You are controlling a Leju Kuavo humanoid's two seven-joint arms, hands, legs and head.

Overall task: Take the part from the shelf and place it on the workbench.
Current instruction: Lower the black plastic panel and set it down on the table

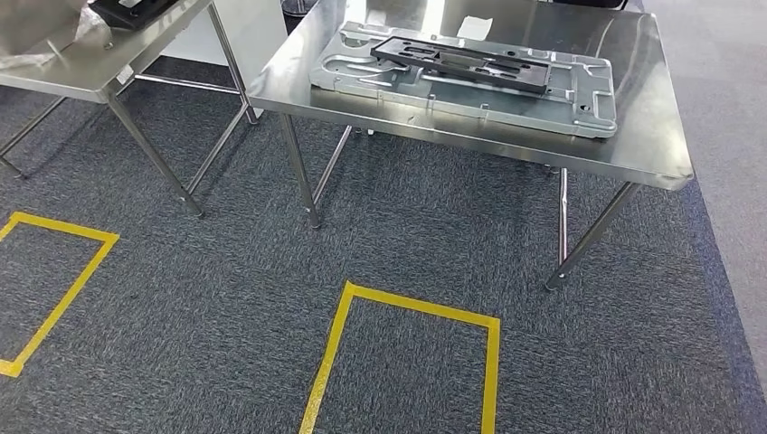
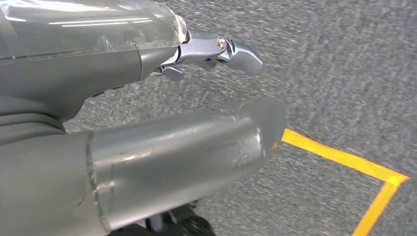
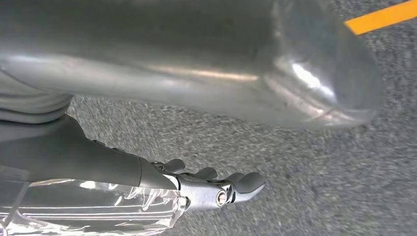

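A black flat part (image 1: 461, 61) lies on a large silver stamped metal plate (image 1: 579, 108), which rests on a steel workbench (image 1: 651, 154) ahead of me. My left hand (image 2: 196, 88) hangs over the grey carpet, thumb and fingers apart, holding nothing. My right hand (image 3: 221, 147) also hangs above the carpet, its dark fingers (image 3: 241, 184) stretched out and apart from the thumb, with nothing in it.
A second steel table (image 1: 108, 63) stands at the far left with a dark object (image 1: 127, 11) on it. Yellow tape squares (image 1: 407, 312) mark the grey carpet in front of the benches. The workbench legs (image 1: 298, 172) reach the floor ahead.
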